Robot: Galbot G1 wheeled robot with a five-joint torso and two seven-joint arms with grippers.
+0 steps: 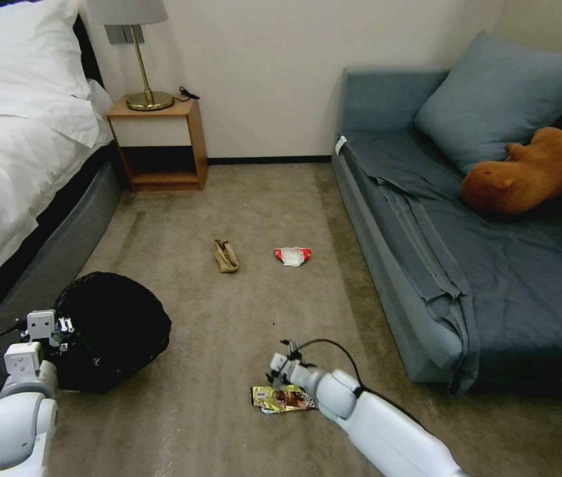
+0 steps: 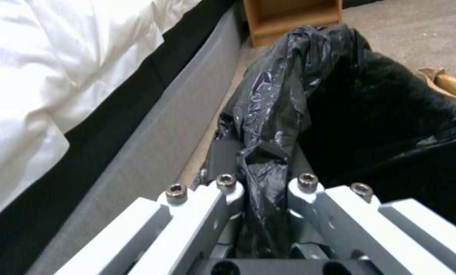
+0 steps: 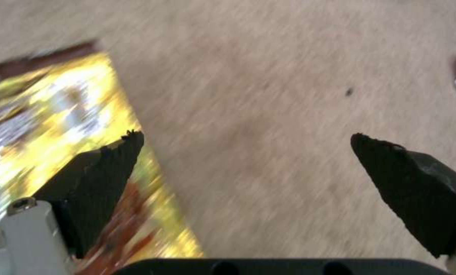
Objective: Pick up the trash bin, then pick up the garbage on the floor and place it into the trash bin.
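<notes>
The trash bin (image 1: pixel 118 324), lined with a crinkly black bag, is held up off the carpet beside the bed. My left gripper (image 1: pixel 63 328) is shut on its rim; the left wrist view shows the bag's folds (image 2: pixel 269 126) pinched between the fingers (image 2: pixel 225 183). The garbage lies on the floor: a shiny yellow wrapper (image 1: pixel 281 399), a tan scrap (image 1: pixel 226 256) and a red-and-white wrapper (image 1: pixel 292 256). My right gripper (image 1: pixel 280 372) hangs open low over the carpet. One of its fingertips (image 3: pixel 113 160) overlaps the edge of the yellow wrapper (image 3: pixel 50 114), and bare carpet lies between the fingers.
The bed (image 1: pixel 22 159) runs along the left, close against the bin. A wooden nightstand (image 1: pixel 158 142) with a lamp stands at the back wall. A blue sofa (image 1: pixel 466 252) with a cushion and a brown plush animal (image 1: pixel 523 173) fills the right. Open carpet lies between them.
</notes>
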